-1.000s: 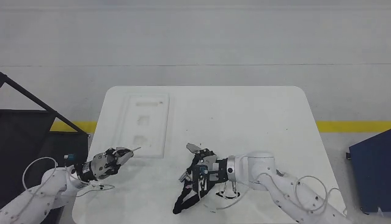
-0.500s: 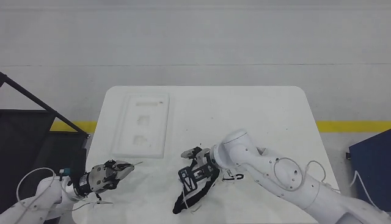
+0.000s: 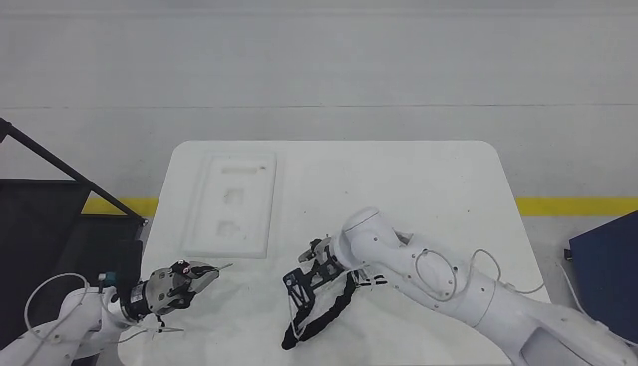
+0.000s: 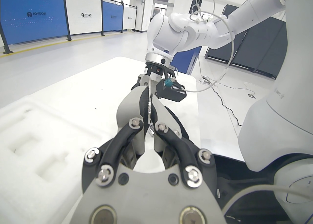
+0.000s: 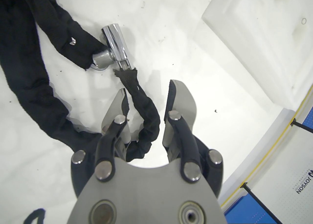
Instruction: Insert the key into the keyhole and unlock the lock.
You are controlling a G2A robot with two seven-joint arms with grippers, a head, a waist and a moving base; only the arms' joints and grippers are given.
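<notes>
Left gripper [image 4: 148, 99]: fingers pinched together on the key [image 4: 148, 108], whose blade pokes out past the tips; it hangs by the foam tray [image 4: 36, 151].
Right gripper [image 5: 148, 90]: fingers apart, the black chain sleeve [image 5: 144, 112] running between them.
Lock [image 5: 117, 45]: chrome cylinder lying on the table [image 5: 195, 68], just beyond the right fingertips.
Writing: lettering on the barrier panels [image 4: 34, 24] behind.

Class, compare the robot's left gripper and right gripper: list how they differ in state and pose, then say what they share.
The left gripper is shut on the key; the right gripper is open and holds nothing. The left gripper points roughly level across the table; the right gripper points down, fingers astride the black-sleeved chain near the chrome lock. Both share the same two-finger build.
</notes>
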